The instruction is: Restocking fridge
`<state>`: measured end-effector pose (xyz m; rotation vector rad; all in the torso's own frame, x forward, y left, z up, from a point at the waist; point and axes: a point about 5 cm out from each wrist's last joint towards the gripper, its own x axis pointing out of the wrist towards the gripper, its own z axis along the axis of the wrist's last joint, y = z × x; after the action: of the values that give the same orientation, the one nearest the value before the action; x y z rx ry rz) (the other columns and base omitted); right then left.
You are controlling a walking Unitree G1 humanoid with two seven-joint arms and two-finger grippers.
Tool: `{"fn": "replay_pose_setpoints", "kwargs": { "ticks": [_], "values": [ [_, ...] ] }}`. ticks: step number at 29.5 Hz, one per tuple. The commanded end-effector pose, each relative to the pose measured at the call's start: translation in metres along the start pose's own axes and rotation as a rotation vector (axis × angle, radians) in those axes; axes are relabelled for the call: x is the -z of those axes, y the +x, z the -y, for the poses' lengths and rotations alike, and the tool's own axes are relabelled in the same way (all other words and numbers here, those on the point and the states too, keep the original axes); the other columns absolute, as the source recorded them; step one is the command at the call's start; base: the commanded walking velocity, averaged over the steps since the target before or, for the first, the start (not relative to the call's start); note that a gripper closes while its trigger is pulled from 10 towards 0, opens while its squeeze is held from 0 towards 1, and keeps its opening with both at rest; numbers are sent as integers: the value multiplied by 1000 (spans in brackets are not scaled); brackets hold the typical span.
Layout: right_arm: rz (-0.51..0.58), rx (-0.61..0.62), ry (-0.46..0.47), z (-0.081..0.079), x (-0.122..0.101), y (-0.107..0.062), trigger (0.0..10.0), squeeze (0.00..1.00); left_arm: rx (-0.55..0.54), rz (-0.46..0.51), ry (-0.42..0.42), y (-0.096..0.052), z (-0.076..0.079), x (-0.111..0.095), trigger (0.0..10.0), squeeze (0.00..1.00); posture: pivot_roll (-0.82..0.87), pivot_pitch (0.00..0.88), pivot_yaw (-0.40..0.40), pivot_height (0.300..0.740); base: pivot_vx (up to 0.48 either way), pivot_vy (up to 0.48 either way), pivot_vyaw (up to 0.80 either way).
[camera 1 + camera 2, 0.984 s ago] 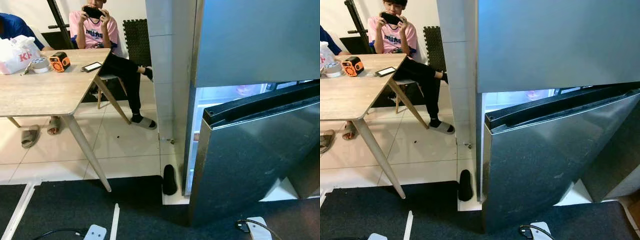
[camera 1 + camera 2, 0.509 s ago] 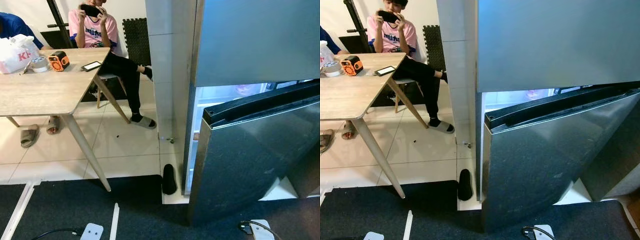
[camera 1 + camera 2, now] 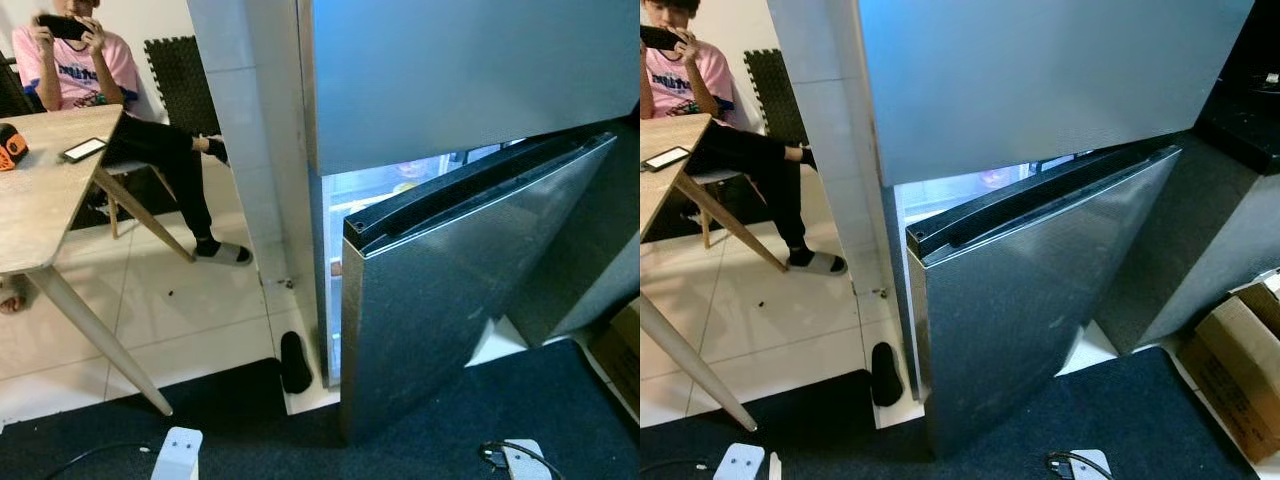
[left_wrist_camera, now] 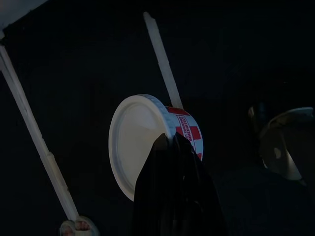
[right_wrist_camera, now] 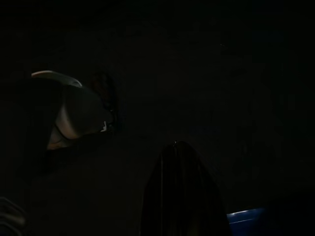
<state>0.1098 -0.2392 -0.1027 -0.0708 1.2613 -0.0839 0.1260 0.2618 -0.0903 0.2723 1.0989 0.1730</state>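
Left gripper [image 4: 172, 147] gripped a light, crushable tub [image 4: 147, 142] by its rim; fridge door [image 3: 450, 290] stood ajar at twelve o'clock.

White tiled floor [image 3: 200, 310], wooden table [image 3: 40, 200]

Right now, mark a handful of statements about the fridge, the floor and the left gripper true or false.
1. The lower fridge door stands ajar, with light showing from inside. True.
2. The upper fridge door is swung wide open. False: it is shut.
3. The left gripper holds a white tub with red print. True.
4. A black slipper lies on the floor beside the fridge's foot. True.
5. The person at the table is holding a drinking glass. False: both hands hold a dark phone-like device.
6. A cardboard box sits on top of the table. False: it sits on the floor, on the robot's right.
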Motion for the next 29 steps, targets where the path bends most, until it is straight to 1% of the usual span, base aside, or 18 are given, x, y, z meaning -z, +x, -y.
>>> {"fn": "replay_pose_setpoints", "kwargs": {
  "ticks": [1,4,6,7,8,9,10,11,15,16,17,18,19,21,22,25,28,29],
  "values": [
    [3,-2,2,-2,0,0,10000,0,-46,13,-16,0,-15,-3,10000,0,-22,11,20,740,0,0,0],
    [2,-3,0,-2,1,0,10000,0,-63,38,-52,1,-19,-10,10000,0,-27,13,20,740,0,0,0],
    [2,-3,0,-1,1,0,10000,0,-66,42,-58,1,-19,-11,10000,0,-27,13,20,740,0,0,0],
    [7,-3,4,-1,0,0,10000,0,-54,63,-131,1,-18,-16,10000,0,-29,15,17,740,0,0,0],
    [11,-4,8,-1,-1,0,10000,0,-46,79,-185,2,-17,-20,10000,0,-29,15,17,740,0,0,0],
    [15,-5,14,-1,-2,0,10000,0,-22,99,-264,2,-15,-24,10000,0,-23,28,16,740,0,0,0],
    [15,-5,14,-1,-2,0,10000,0,-22,99,-264,2,-15,-24,10000,0,-23,28,16,740,0,0,0],
    [19,-7,26,-1,-4,0,10000,0,9,116,-328,3,-13,-27,10000,0,-23,23,16,740,0,0,0],
    [34,-24,-2,-2,-9,0,10000,0,48,147,-343,3,-11,-33,10000,0,-28,20,22,740,0,0,0],
    [45,-16,24,-1,-13,0,10000,0,82,189,-424,3,-11,-40,10000,0,-30,26,25,740,0,0,0],
    [50,-16,33,-1,-15,0,10000,0,102,209,-469,2,-11,-43,10000,0,-30,26,25,740,0,0,0],
    [50,-16,33,-1,-15,0,10000,0,102,209,-469,2,-11,-43,10000,0,-30,26,25,740,0,0,0],
    [52,-15,33,-1,-16,0,10000,0,141,236,-515,2,-9,-48,10000,0,-35,16,23,740,0,0,0],
    [54,-14,37,-1,-17,0,10000,0,204,281,-567,2,-6,-56,10000,0,-36,16,24,740,0,0,0],
    [51,-14,32,-1,-16,0,10000,0,262,329,-600,1,-4,-65,10000,0,-31,23,20,740,0,0,0],
    [43,-16,25,-2,-13,0,10000,0,297,362,-607,0,-3,-71,10000,0,-30,17,22,740,0,0,0],
    [27,-22,-2,-3,-9,1,10000,0,327,405,-606,-1,-4,-82,10000,0,-29,4,24,740,0,0,0],
    [26,-19,-2,-3,-8,1,10000,0,339,427,-593,-2,-4,-89,10000,0,-27,0,24,740,0,0,0]
  ]
}}
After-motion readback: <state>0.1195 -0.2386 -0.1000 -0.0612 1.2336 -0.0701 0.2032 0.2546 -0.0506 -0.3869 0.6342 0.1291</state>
